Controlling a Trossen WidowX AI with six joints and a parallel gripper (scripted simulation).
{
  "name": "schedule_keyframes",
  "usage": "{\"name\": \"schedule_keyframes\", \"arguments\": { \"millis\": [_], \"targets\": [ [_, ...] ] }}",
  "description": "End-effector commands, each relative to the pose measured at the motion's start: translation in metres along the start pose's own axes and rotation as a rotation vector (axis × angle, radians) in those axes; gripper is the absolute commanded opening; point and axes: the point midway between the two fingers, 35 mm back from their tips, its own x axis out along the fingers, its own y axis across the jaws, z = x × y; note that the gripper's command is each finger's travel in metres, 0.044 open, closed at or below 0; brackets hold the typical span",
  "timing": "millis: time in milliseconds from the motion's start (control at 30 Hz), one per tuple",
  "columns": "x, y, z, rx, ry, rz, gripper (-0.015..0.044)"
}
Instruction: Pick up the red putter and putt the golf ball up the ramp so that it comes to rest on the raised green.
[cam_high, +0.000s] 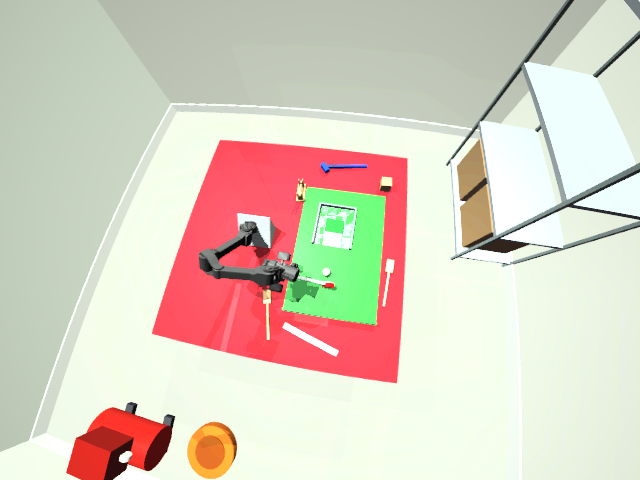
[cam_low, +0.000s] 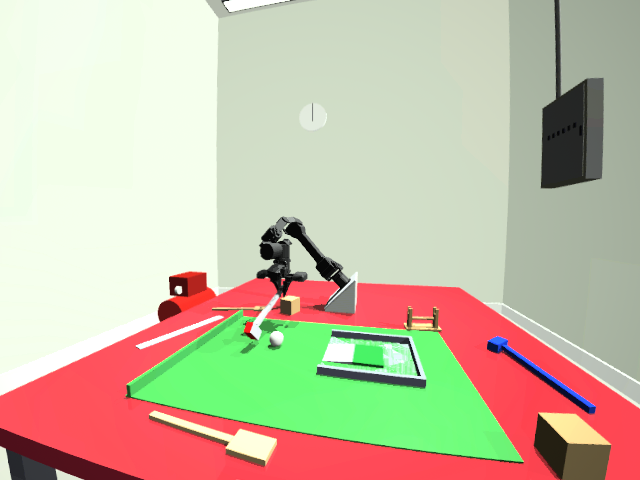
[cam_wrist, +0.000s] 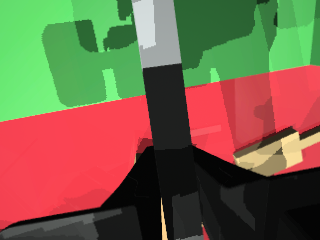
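The gripper (cam_low: 281, 293) (cam_wrist: 173, 150) is shut on the red putter, over the side edge of the green mat (cam_high: 356, 299) (cam_low: 232, 384). The putter (cam_high: 328, 284) (cam_low: 251, 330) (cam_wrist: 162, 105) has a red and white head, a white shaft and a dark grip. It slants down from the fingers, its head just above the mat. The white golf ball (cam_high: 326, 271) (cam_low: 276, 339) lies on the mat, a small gap from the head, between the head and the ramp side. The white ramp (cam_high: 338, 239) (cam_low: 338, 353) adjoins the raised green (cam_high: 334, 225) (cam_low: 369, 355) inside a dark frame.
A wooden block (cam_low: 290, 304) stands close behind the gripper. A wooden paddle (cam_high: 267, 320) and white strip (cam_high: 310, 338) (cam_low: 180, 332) lie near the mat's walled end. A wooden rack (cam_high: 300, 191) (cam_low: 422, 326) and blue mallet (cam_high: 346, 166) (cam_low: 547, 377) are beyond the other end.
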Motion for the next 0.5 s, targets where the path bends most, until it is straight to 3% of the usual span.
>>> {"name": "schedule_keyframes", "arguments": {
  "millis": [0,467],
  "targets": [
    [0.0058,0.0012,-0.0006,-0.005,0.000,0.004,0.0000],
    [0.0079,-0.0010,-0.0005,0.000,0.001,-0.001,0.0000]
  ]
}}
